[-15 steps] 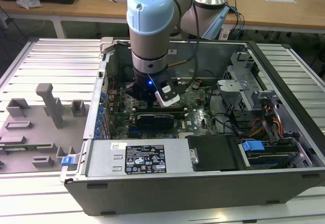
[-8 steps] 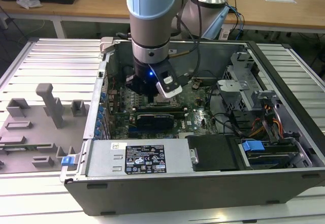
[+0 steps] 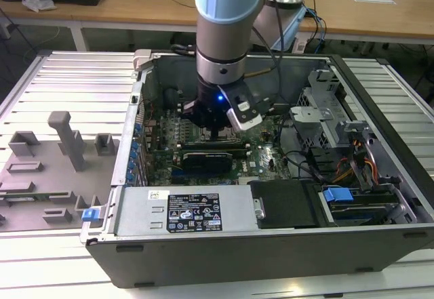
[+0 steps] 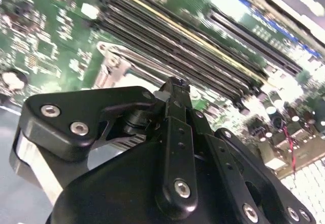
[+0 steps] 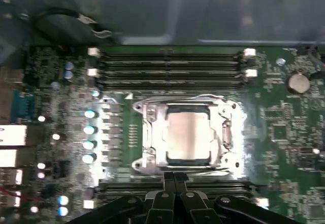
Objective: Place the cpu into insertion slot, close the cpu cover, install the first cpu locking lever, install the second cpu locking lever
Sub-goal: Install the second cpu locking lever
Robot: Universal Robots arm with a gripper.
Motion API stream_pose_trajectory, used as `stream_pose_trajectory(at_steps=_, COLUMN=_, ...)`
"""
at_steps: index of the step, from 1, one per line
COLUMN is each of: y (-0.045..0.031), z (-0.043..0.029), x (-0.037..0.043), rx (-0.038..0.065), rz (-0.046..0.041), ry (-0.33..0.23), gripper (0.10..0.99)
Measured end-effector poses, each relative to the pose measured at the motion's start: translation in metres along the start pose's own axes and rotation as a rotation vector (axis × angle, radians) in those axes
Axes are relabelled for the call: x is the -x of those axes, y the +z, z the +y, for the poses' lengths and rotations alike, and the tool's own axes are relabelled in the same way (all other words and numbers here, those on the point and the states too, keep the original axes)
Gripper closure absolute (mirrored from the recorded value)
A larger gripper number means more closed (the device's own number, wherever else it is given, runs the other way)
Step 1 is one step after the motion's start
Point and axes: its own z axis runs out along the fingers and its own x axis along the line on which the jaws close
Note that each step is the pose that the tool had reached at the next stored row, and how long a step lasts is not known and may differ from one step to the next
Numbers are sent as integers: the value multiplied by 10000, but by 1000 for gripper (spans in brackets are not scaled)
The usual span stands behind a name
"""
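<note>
The cpu (image 5: 187,135), a pale square chip, lies flat in the insertion slot (image 5: 163,155) on the green motherboard (image 5: 284,132). The silver cpu cover (image 5: 151,125) is folded down around it, and the chip shows through the cover's window. My gripper (image 5: 175,179) is shut, its two black fingers pressed together with nothing seen between them. The tips sit at the socket's edge beside the cover's rim. In the second wrist view the gripper (image 4: 175,88) hangs just above the cover's metal (image 4: 112,67). In the exterior view the gripper (image 3: 217,133) reaches down into the open computer case.
Long black memory slots (image 5: 167,64) run on either side of the socket. A row of capacitors (image 5: 90,129) and a coin battery (image 5: 298,83) stand nearby. The case walls (image 3: 139,102), power supply (image 3: 190,211) and drive bay (image 3: 352,197) surround the board. A grey fixture tray (image 3: 47,170) lies outside the case.
</note>
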Motion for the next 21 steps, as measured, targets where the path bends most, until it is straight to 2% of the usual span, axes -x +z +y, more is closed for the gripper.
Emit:
stream_pose_trajectory(at_steps=2, y=5, z=27, x=85, rx=-241, rz=46, ry=3, gripper=980)
stream_pose_trajectory(at_steps=3, y=18, z=113, x=110, rx=-343, rz=47, ry=3, gripper=980)
stream_pose_trajectory(at_steps=5, y=40, z=268, x=120, rx=-466, rz=47, ry=1, gripper=980)
stream_pose_trajectory(at_steps=7, y=52, z=349, x=120, rx=-496, rz=46, ry=0, gripper=980)
stream_pose_trajectory(at_steps=9, y=43, z=389, x=119, rx=-517, rz=47, ry=-1, gripper=980)
stream_pose_trajectory(at_steps=12, y=8, z=399, x=121, rx=-534, rz=46, ry=-3, gripper=980)
stream_pose_trajectory(at_steps=21, y=6, z=399, x=120, rx=-535, rz=46, ry=-1, gripper=980)
